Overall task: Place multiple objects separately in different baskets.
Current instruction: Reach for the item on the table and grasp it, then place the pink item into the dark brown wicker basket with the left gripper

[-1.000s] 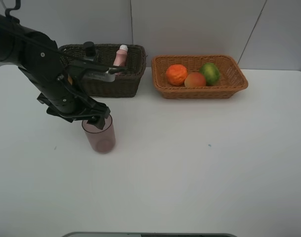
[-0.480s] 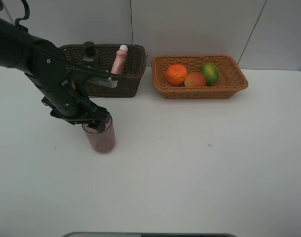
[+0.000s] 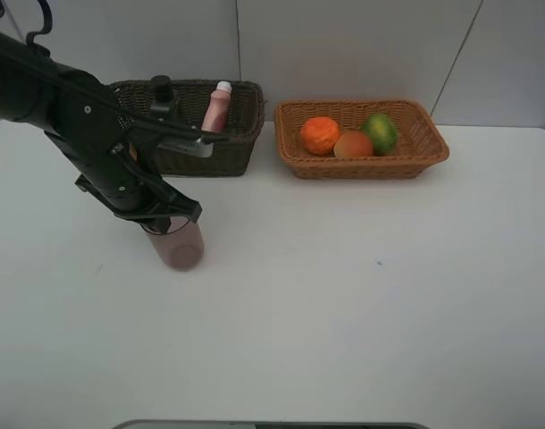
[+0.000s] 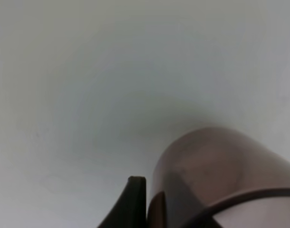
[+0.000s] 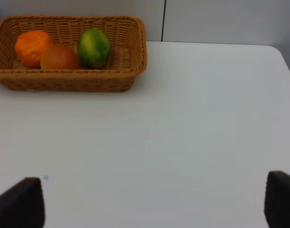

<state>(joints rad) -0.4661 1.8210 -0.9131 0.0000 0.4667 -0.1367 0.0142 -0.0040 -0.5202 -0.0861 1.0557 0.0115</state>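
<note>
where overhead hides it, cup [image 4: 216, 175] rim

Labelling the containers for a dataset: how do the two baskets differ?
The dark basket is deep and dark brown; the light basket is shallower and orange-brown. The dark basket holds a pink bottle and a dark pump bottle; the light basket holds three round fruits. Both are rectangular wicker, standing at the table's back edge.
</note>
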